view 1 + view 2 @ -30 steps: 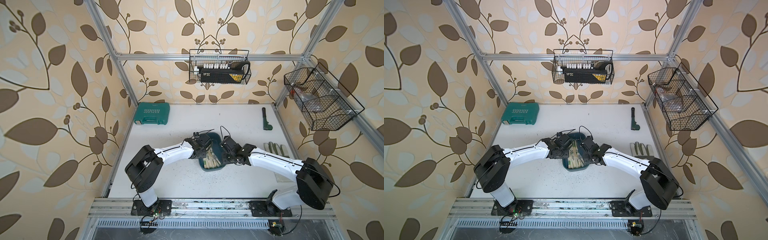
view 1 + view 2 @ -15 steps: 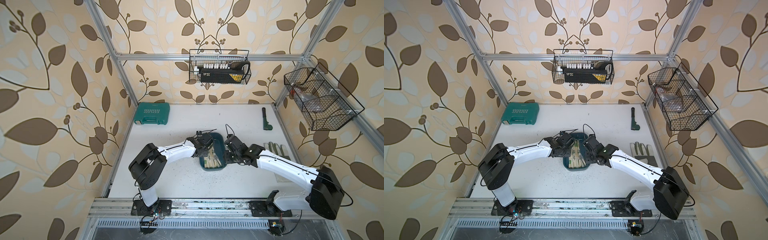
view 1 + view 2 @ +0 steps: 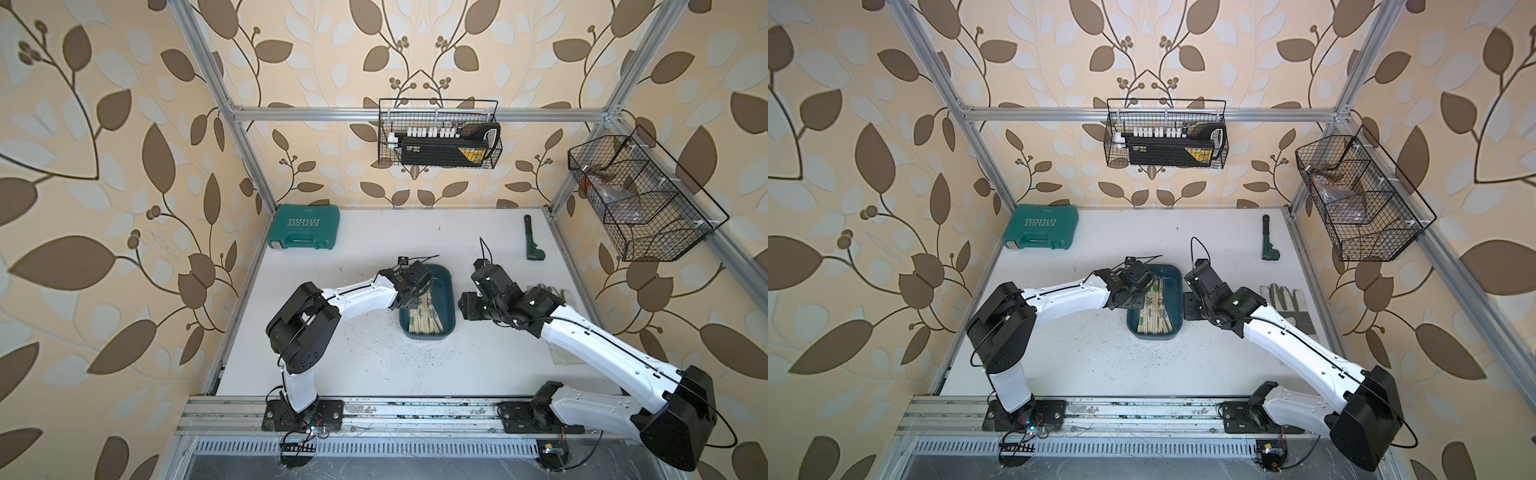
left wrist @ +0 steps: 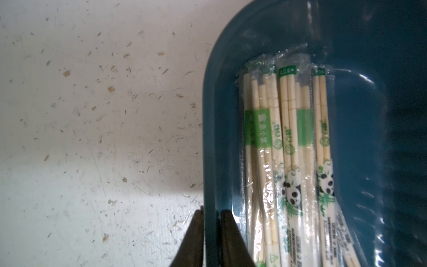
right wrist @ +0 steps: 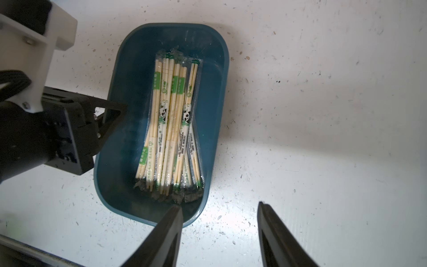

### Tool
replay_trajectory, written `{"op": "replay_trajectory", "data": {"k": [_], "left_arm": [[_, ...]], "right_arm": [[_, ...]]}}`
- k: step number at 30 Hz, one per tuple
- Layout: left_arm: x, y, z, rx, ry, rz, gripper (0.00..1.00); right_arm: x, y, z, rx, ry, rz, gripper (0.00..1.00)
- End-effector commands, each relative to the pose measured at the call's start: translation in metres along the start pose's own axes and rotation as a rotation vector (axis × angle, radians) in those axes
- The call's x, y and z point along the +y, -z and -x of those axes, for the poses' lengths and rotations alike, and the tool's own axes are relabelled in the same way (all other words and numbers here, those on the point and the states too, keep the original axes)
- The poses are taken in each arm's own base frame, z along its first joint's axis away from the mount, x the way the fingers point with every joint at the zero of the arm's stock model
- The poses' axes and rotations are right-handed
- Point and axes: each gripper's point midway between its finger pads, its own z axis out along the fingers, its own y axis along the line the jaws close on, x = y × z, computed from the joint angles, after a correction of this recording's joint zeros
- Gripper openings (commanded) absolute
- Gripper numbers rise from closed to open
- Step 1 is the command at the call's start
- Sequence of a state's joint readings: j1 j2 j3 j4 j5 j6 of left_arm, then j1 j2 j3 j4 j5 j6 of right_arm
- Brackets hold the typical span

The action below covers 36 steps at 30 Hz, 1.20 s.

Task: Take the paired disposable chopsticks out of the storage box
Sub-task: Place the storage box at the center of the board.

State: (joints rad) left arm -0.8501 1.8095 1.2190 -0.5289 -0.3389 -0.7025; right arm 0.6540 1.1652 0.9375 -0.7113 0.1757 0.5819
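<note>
I have the box (image 3: 444, 286) sitting about the middle of the tabletop (image 3: 353, 357), its long sides running from the front edge toward the back edge. The chopsticks (image 5: 171, 120) are all inside it, lying lengthwise in their clear sleeves with green bands and panda prints, bunched as one loose pile on the box floor. In both top views the pile runs along most of the length of the box, and the back end shows bare teal. My left end effector (image 4: 211, 212) is pinched narrow on the box's long wall that faces the left edge, with one finger outside on the tabletop side and one inside, just beside the outermost sleeve. From the right wrist view I can see those same fingers clamped over the rim partway along that wall. My right end effector (image 5: 218, 207) stands wide and holds nothing; it hangs over the tabletop just beside a corner of the box, one finger crossing the rim in that view, but I cannot tell whether it touches. A green tool case (image 3: 303, 227) lies at the back left corner, a small green tool (image 3: 532, 247) lies near the back right corner, and a glove (image 3: 1283, 297) lies by the right edge, all well apart from the box.
</note>
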Motion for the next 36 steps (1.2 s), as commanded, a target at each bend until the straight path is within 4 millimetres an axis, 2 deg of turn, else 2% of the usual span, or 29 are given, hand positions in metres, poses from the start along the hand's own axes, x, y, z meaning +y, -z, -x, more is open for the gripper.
{"op": "replay_trajectory", "data": {"k": [1,7,11,16,21,25,30,34,36], "left_arm": [[0.010,0.007,0.006,-0.013,0.025,0.036,0.12],[0.017,0.002,-0.004,0.011,0.054,0.068,0.10],[0.015,0.004,-0.006,0.023,0.083,0.054,0.13],[0.003,0.011,-0.005,0.029,0.103,-0.015,0.21],[0.000,0.019,-0.002,0.018,0.098,-0.026,0.22],[-0.015,0.023,-0.007,0.027,0.124,-0.108,0.23],[-0.010,0.027,-0.008,0.030,0.123,-0.073,0.23],[-0.011,0.038,-0.005,0.015,0.143,-0.113,0.24],[-0.002,0.044,-0.001,-0.014,0.137,-0.079,0.25]], "right_arm": [[-0.003,0.000,-0.002,0.020,0.023,-0.007,0.55],[-0.004,-0.003,-0.003,0.012,0.032,-0.006,0.57],[0.006,-0.010,-0.006,0.045,0.032,0.034,0.57],[0.022,-0.029,-0.011,0.120,0.046,0.072,0.58],[0.031,-0.043,-0.007,0.159,0.048,0.073,0.58],[0.034,-0.044,0.002,0.147,0.060,0.063,0.58],[0.029,-0.041,0.013,0.128,0.078,0.014,0.58],[0.038,-0.037,0.019,0.140,0.079,0.026,0.55],[0.039,-0.039,0.019,0.151,0.088,0.010,0.54]]}}
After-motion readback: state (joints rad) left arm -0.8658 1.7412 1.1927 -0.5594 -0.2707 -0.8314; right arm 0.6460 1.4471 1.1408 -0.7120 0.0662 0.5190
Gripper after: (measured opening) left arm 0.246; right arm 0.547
